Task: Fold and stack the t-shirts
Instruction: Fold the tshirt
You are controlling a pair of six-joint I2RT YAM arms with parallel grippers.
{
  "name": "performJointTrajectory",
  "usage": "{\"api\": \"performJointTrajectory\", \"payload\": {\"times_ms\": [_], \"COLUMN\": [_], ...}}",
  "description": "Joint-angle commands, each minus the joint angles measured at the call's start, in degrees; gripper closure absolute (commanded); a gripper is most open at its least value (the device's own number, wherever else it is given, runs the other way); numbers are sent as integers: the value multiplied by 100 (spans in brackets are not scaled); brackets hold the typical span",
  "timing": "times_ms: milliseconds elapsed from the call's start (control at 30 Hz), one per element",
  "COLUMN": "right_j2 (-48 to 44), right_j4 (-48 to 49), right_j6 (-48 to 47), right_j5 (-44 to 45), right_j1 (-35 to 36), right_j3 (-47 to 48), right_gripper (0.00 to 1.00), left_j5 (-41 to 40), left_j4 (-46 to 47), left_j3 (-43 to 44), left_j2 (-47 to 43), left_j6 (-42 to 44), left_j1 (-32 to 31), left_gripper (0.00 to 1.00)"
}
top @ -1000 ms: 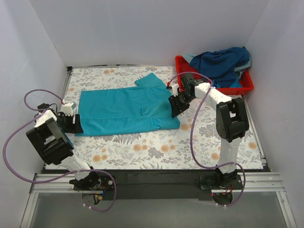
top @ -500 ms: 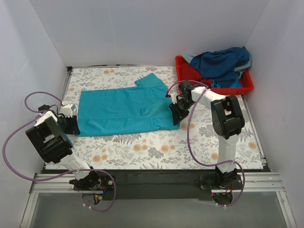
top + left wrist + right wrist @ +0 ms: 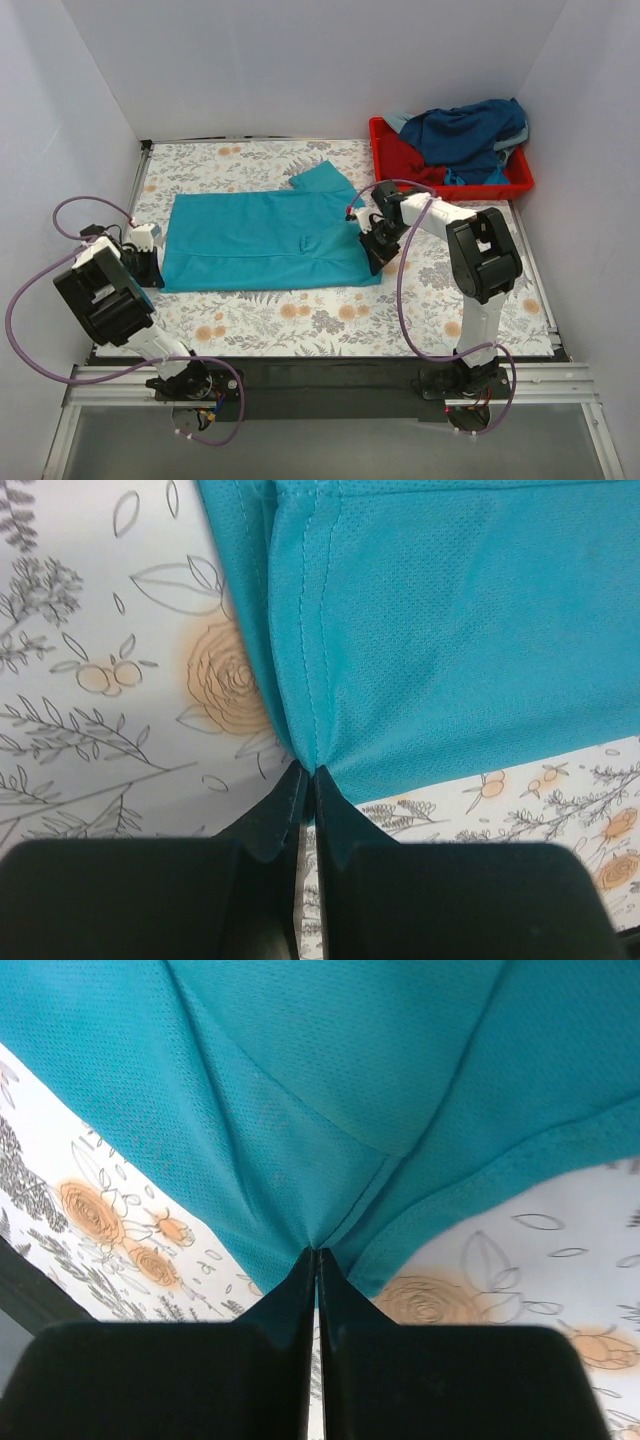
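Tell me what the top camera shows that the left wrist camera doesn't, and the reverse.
Only top: the whole teal t-shirt spread out, the right gripper shut on its right end, and the red tray holding heaped shirts. Only left wrist: the left gripper pinching the shirt's stitched hem corner, close up. Both: teal cloth on the floral table cover.

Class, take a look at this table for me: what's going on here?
Two robot arms are handling a teal t-shirt that lies flat on the floral table. The left gripper is shut on the shirt's left edge near a corner. The right gripper is shut on a pinch of cloth at its right end. A heap of other shirts, mostly navy, sits in the red tray at the far right. Nothing is stacked on the table yet.
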Motion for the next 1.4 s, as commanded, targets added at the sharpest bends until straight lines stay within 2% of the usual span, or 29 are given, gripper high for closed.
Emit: {"api": "performJointTrajectory", "payload": {"times_ms": [0, 33, 67, 100, 133, 200, 233, 267, 333, 467, 500, 533, 600, 733, 767, 867, 1000, 1167, 1367], "right_j2": [-319, -372, -381, -407, -425, -408, -364, -311, -32, 926, 1146, 1601, 1920, 2404, 2449, 2712, 3230, 3530, 3723], "right_j4": [-226, -261, -314, -410, -472, -587, -613, -639, -622, -587, -587, -569, -237, 984, 1569, 2424, 2796, 3148, 3430], "right_j6": [-185, -185, -176, -176, -193, -229, -255, -255, -255, -115, -27, 8, 157, 623, 702, 923, 1072, 1099, 993], "right_j5": [109, 65, -5, -145, -234, -444, -489, -533, -516, -428, -437, -428, -385, 46, 160, 345, 389, 512, 855], "right_j1": [267, 267, 259, 171, 101, -118, -198, -260, -392, -462, -462, -462, -453, -471, -471, -480, -471, -401, -313], "right_j3": [-196, -152, -82, 23, 381, 874, 1155, 1767, 2359, 4116, 4807, 5101, 5437, 5386, 5307, 5235, 5675, 5658, 5614], "right_gripper": [99, 98, 91, 78, 71, 58, 53, 43, 41, 41, 41, 41, 41, 39, 38, 36, 36, 38, 45], "left_j5": [-405, -388, -318, -256, -116, 349, 586, 980, 1360, 1485, 1467, 1432, 1318, 1046, 1045, 975, 905, 791, 738], "left_j4": [-510, -572, -746, -844, -984, -1345, -1433, -1494, -1425, -401, -240, 66, 454, 974, 1062, 1089, 1133, 1177, 1186], "left_j3": [-196, -152, -73, 58, 416, 883, 1355, 1551, 2042, 2518, 2598, 2678, 2862, 3188, 3223, 3311, 3188, 3065, 3196], "left_j2": [-229, -299, -325, -308, -230, -124, -71, 34, 148, 491, 657, 728, 895, 1351, 1414, 1616, 1704, 1766, 1959], "left_j6": [362, 432, 537, 564, 573, 608, 608, 617, 530, -242, -409, -698, -1068, -1711, -1808, -1896, -1914, -1844, -1896], "left_j1": [76, 76, 76, 76, 76, 76, 76, 68, 50, -353, -433, -512, -714, -995, -1074, -1206, -1242, -1242, -1251], "left_gripper": [100, 100, 100, 92, 78, 66, 54, 48, 36, 33, 33, 33, 33, 33, 33, 33, 33, 33, 33]}}
